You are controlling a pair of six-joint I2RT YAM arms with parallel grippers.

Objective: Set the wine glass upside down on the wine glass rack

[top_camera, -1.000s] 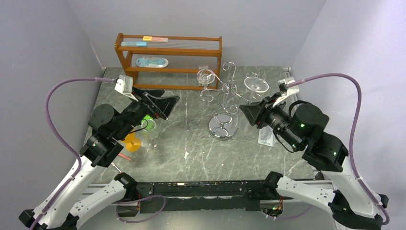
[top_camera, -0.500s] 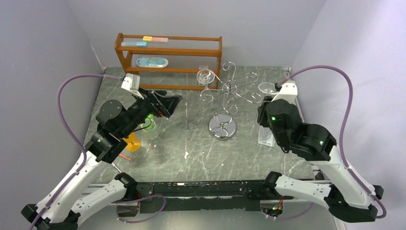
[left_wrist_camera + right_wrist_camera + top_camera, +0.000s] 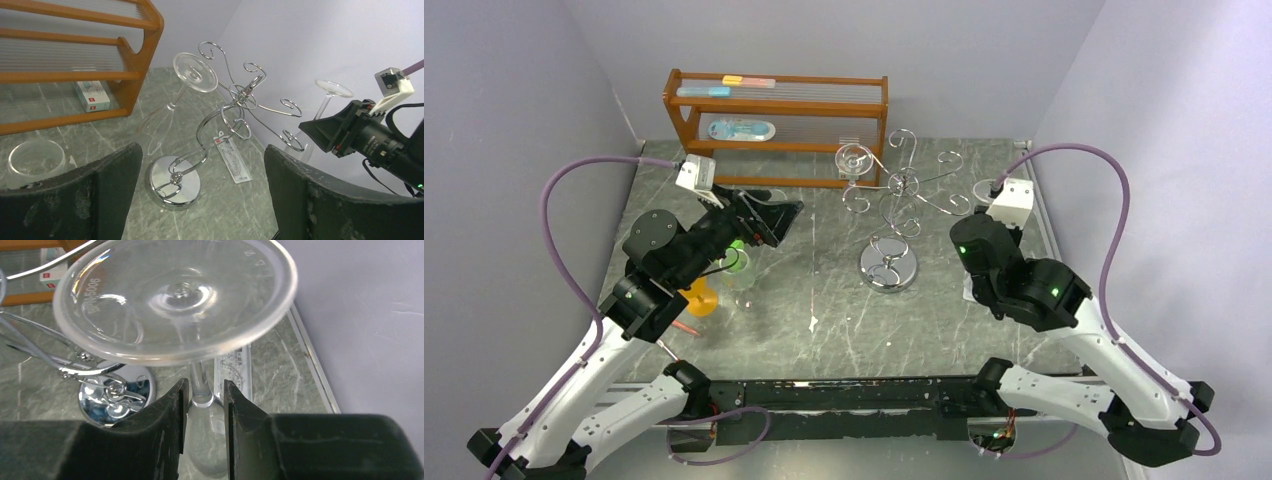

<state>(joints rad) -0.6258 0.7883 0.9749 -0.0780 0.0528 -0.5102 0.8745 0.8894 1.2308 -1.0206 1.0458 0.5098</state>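
While its stem is clamped by the right gripper (image 3: 202,397), the wine glass (image 3: 175,295) is held foot-up just beside the wine glass rack (image 3: 172,181), not yet hung on it. The left gripper (image 3: 769,213) is spread wide open, empty.

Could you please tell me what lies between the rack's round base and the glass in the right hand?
A flat, labelled packet lies there, apart from the base; the left wrist view shows it.

White-and-black left arm (image 3: 639,290) stretched forward, wrist level; black left gripper (image 3: 202,167) spread wide. Right arm (image 3: 1034,290) folded at elbow; black right gripper (image 3: 202,395) pinching stem of clear wine glass (image 3: 175,295).
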